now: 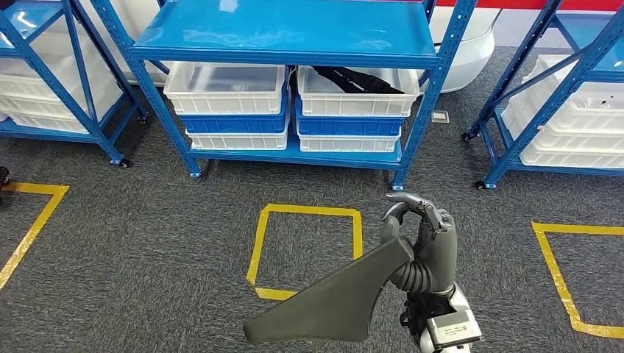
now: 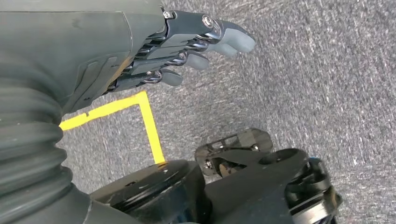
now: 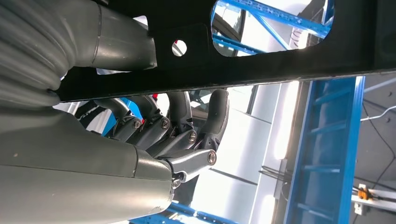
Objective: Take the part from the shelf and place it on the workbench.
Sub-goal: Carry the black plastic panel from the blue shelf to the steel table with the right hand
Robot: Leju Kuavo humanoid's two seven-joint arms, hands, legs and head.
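My right hand [image 1: 425, 243] is raised over the carpet in front of the blue shelf [image 1: 294, 44] and grips a flat dark grey wedge-shaped part [image 1: 331, 301], which slants down to the left from the hand. In the right wrist view the same black part [image 3: 261, 51] crosses the picture and the fingers [image 3: 187, 135] curl around it. A second black part [image 1: 353, 79] lies in a white bin [image 1: 358, 95] on the shelf's lower level. My left hand [image 2: 187, 46] hangs over the carpet, fingers lying close together and nearly straight, holding nothing.
Yellow tape squares [image 1: 305, 250] mark the grey carpet; one lies just left of my right hand. Stacked white and blue bins [image 1: 224, 107] fill the lower shelf. More blue racks with white bins stand at far left [image 1: 44, 81] and far right [image 1: 566, 110].
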